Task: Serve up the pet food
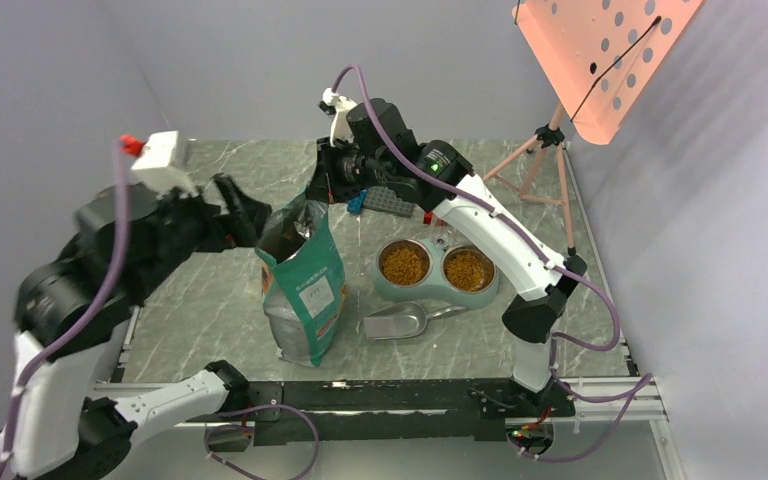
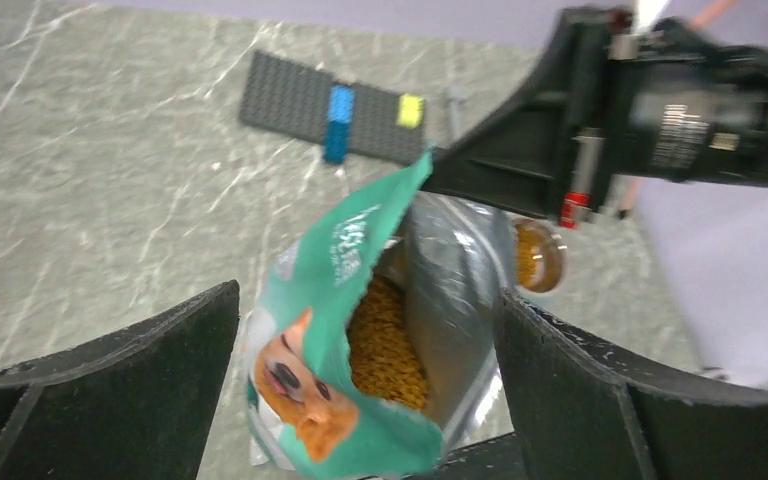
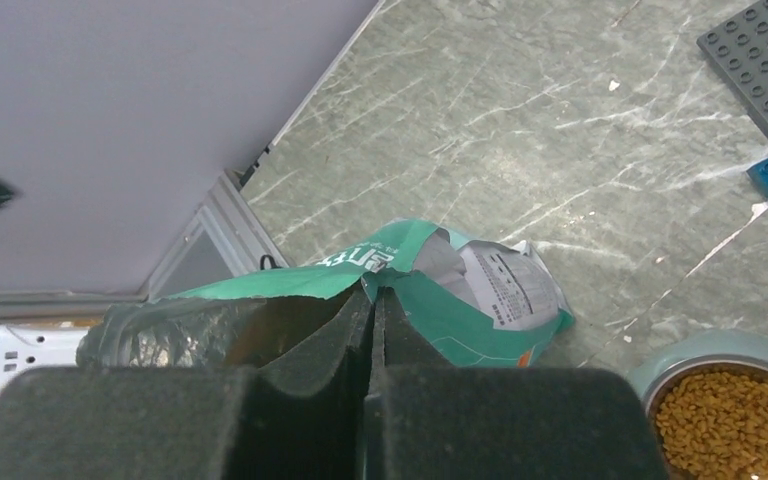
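Standing upright on the marbled desk (image 1: 210, 300), the teal-and-white pouch (image 1: 305, 285) has its torn top edge clamped in the right tool (image 3: 375, 297), while the left tool (image 2: 370, 330) hangs with fingers apart on either side of its mouth. To its right sit the twin-bowl dish (image 1: 432, 298) and, just before it, a metal scoop (image 1: 397, 322). Orange-brown pet food (image 1: 404, 264) fills both bowls and lies inside the pouch.

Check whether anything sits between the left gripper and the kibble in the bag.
Nothing visible does. The bag mouth gapes open facing the open left gripper, with the kibble exposed inside. The right gripper pinches the bag's torn top edge, off to the far side.
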Robot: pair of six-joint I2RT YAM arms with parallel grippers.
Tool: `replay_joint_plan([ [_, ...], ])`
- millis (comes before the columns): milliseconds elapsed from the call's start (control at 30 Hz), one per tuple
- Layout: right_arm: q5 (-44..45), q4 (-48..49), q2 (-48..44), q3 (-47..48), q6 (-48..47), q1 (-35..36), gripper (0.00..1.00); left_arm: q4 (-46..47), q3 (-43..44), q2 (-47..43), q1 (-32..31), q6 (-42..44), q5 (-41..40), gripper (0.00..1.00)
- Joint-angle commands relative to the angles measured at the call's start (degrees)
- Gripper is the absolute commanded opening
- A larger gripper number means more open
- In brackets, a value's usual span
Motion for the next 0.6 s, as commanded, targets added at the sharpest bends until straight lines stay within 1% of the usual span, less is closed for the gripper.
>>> replay_joint_plan([
  [0, 2.2, 1.6, -1.2, 4.1, 2.1, -0.6, 0.17, 1.3, -2.6, 4.6, 0.1, 4.3, -5.7, 0.97],
  [33, 2.1, 0.4, -0.9, 5.2, 2.2, -0.6, 0.28, 1.9, -3.1, 5.1, 0.2, 4.9, -4.6, 0.95],
  [67, 2.1, -1.5, -0.6, 6.7, 2.4, -0.6, 0.38, 2.5, -3.7, 5.3, 0.3, 5.2, -3.4, 0.92],
  [133, 3.0, -6.3, -0.3, 9.4, 3.3, -0.7, 0.52, 3.4, -5.2, 5.3, 0.4, 5.2, -2.0, 0.87],
  [200, 2.6, -9.9, -1.9, 8.4, 4.9, -0.7, 0.59, 3.8, -6.6, 5.1, 0.4, 4.8, -1.4, 0.82],
  [267, 0.4, -10.3, -3.8, 3.3, 7.4, -0.7, 0.61, 4.1, -7.5, 4.8, 0.4, 4.6, -0.7, 0.76],
  [333, -2.3, -8.2, -6.5, -2.5, 9.8, -0.1, 0.62, 4.3, -8.4, 4.5, 0.4, 4.5, 0.4, 0.67],
  [400, -2.1, -7.1, -7.9, -5.9, 10.8, 1.4, 0.63, 3.7, -8.7, 4.3, 0.4, 4.0, 1.5, 0.60],
  [467, -2.3, -7.9, -7.2, -5.6, 10.8, 2.3, 0.61, 3.3, -9.4, 3.8, 0.4, 3.2, 2.6, 0.56],
  [533, -3.3, -10.1, -5.7, -2.7, 10.7, 2.5, 0.56, 2.9, -10.2, 3.2, 0.5, 2.1, 3.8, 0.48],
  [567, -4.5, -10.6, -5.1, -1.7, 10.7, 2.6, 0.52, 2.4, -10.4, 3.1, 0.4, 1.7, 4.5, 0.46],
])
